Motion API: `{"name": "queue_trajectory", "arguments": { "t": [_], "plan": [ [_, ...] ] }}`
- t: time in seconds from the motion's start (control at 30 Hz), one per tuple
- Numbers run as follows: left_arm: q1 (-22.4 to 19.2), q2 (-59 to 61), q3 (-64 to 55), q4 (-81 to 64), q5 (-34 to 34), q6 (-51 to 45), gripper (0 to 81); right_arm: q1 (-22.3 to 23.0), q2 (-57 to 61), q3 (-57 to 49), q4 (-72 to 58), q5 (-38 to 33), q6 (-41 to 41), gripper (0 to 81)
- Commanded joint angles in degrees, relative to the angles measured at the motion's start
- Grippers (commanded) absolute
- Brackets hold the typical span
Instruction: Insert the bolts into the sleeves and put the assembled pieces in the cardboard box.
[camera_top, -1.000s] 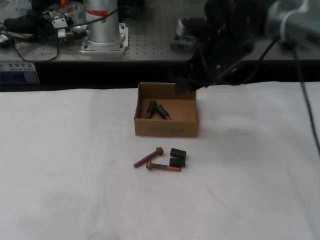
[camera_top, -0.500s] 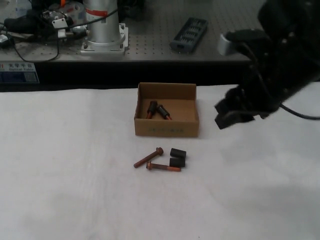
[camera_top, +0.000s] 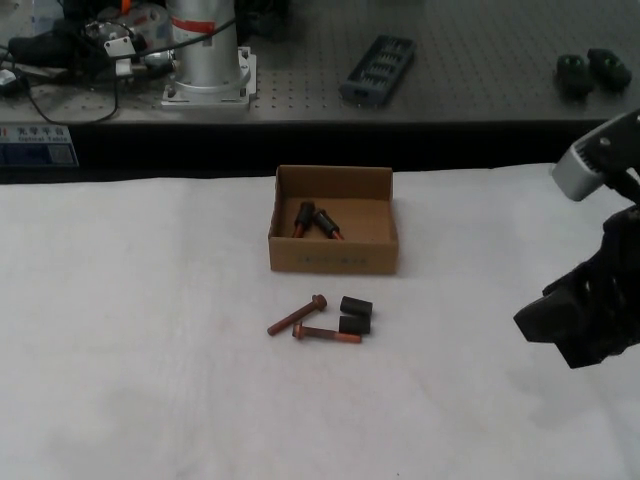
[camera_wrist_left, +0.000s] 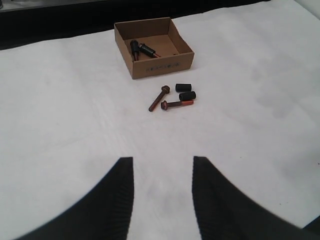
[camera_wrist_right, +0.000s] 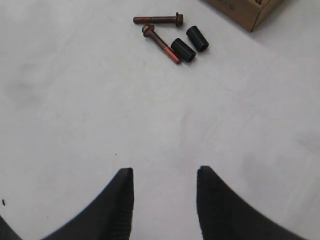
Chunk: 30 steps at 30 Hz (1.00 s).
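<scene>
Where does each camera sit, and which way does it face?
High view: behind the arms, facing forward and down over the bench; an arm at the right edge.
Left wrist view: on the left arm, facing the cardboard box; open left gripper shows.
Right wrist view: on the right arm, facing down at bolts and sleeves; open right gripper shows.
Shared: the bolts and sleeves.

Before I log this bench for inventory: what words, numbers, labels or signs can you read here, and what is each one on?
No text is clear enough to quote.
Brown cardboard box: a short row of dark print on its front wall, too small to read.
Blue label plate at the far left of the high view: pale characters, too blurred to read.
</scene>
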Motion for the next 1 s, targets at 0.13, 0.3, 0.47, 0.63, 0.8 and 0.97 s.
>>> {"name": "queue_trajectory", "arguments": {
  "t": [0.13, 0.3, 0.47, 0.63, 0.8, 0.97],
  "plan": [
    [0.12, -0.05, -0.15, 0.04, -0.05, 0.96, 28.3, 0.01, -0.38, 0.09, -5.97, 2.92, -0.86, 31.1],
    [0.12, -0.05, -0.15, 0.04, -0.05, 0.96, 28.3, 0.01, 4.05, -0.31, -14.65, 3.24, -6.69, 31.1],
    [0.12, -0.05, -0.15, 0.04, -0.05, 0.96, 28.3, 0.01, 14.53, -3.79, -14.68, 3.24, -8.20, 31.1],
    [0.12, -0.05, -0.15, 0.04, -0.05, 0.96, 28.3, 0.94, 25.43, -10.82, -14.86, 3.24, -16.16, 31.1],
    [0.12, -0.05, 0.38, 0.33, -0.04, 0.96, 28.3, 4.23, 35.56, -18.56, -14.86, 3.24, -23.53, 31.1],
    [0.12, -0.05, 0.38, -0.33, -0.30, 0.96, 28.3, 8.00, 44.44, -24.65, -18.59, 3.24, -25.96, 31.1]
  ]
}}
